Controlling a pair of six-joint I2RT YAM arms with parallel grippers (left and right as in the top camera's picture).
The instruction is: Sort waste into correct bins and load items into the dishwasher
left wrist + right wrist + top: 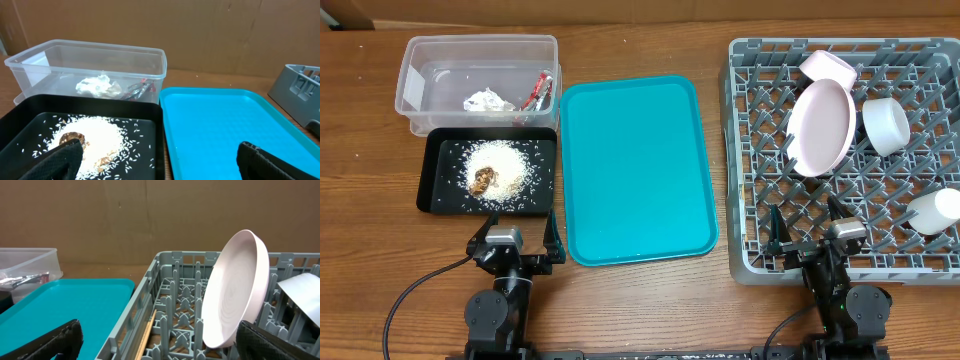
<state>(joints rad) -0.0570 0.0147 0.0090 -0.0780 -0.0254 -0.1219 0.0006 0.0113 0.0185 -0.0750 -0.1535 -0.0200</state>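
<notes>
Chopsticks [146, 332] half hidden in rack [165, 262]. Rice [510, 165], scrap [482, 180] in black tray [430, 195]; wrapper [536, 94], paper [486, 100] in tub [480, 42]. Left tool [515, 238] and right tool [805, 228] spread, empty.

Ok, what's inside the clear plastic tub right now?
The tub holds crumpled white paper and a red-and-white wrapper. Anything beneath them is hidden.
</notes>
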